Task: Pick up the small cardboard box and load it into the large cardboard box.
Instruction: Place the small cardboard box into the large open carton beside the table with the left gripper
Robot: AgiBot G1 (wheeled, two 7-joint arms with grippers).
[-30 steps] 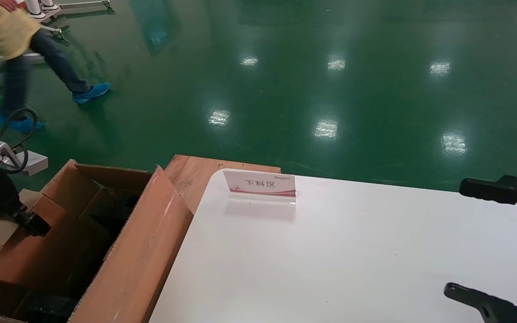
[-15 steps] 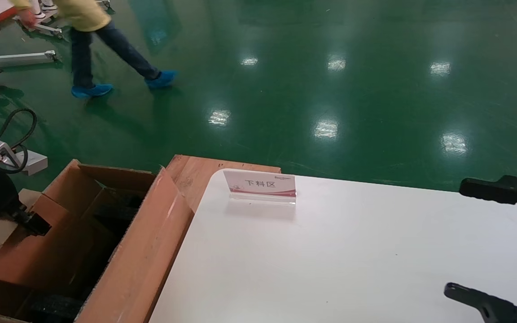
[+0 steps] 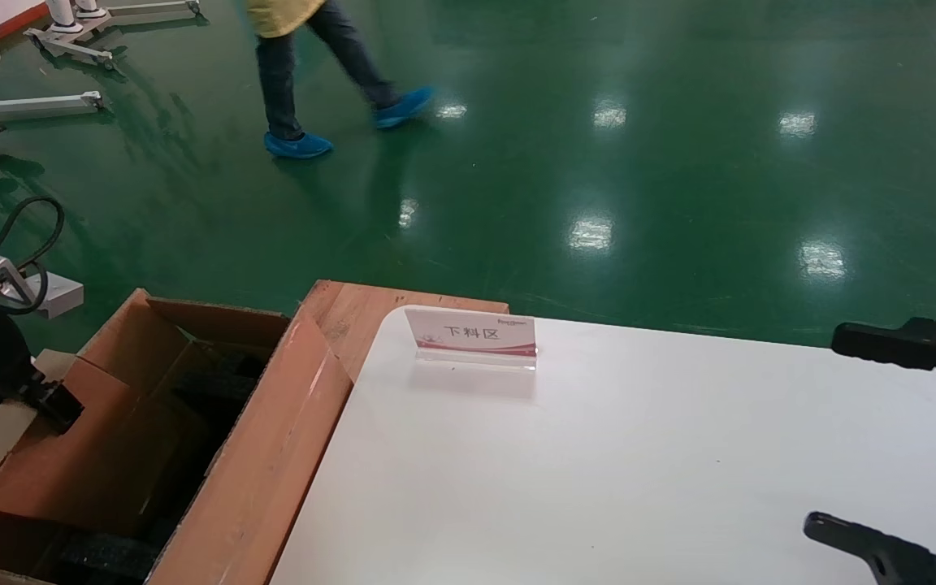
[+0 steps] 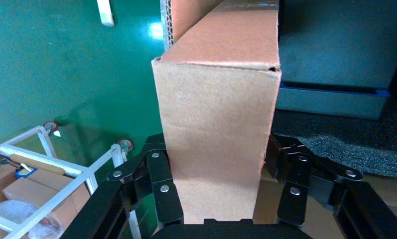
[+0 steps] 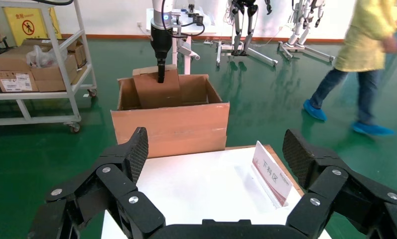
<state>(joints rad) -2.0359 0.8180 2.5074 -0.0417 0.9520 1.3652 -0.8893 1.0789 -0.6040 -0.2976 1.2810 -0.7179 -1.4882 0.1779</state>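
My left gripper (image 3: 49, 402) is opening around the small cardboard box (image 3: 94, 455) inside the large cardboard box (image 3: 265, 455) at the table's left. In the left wrist view the orange-brown small box (image 4: 218, 124) sits between both fingers (image 4: 159, 184) of the left gripper (image 4: 218, 191). The right wrist view shows the small box (image 5: 156, 89) upright in the large box (image 5: 171, 129). Black foam (image 3: 216, 366) lies at the large box's bottom. My right gripper (image 3: 866, 443) is open and empty over the table's right edge, as its own view (image 5: 217, 147) also shows.
A white table (image 3: 639, 471) carries a small sign stand (image 3: 472, 335) near its far left corner. A wooden board (image 3: 354, 313) lies to the right of the large box. A person (image 3: 305, 73) walks on the green floor beyond. A cart with cartons (image 5: 37, 64) stands past the large box.
The person has walked to the right across the floor. My left gripper with the small box has opened partway, and the large box's near flap has shifted a little. The right arm has not moved.
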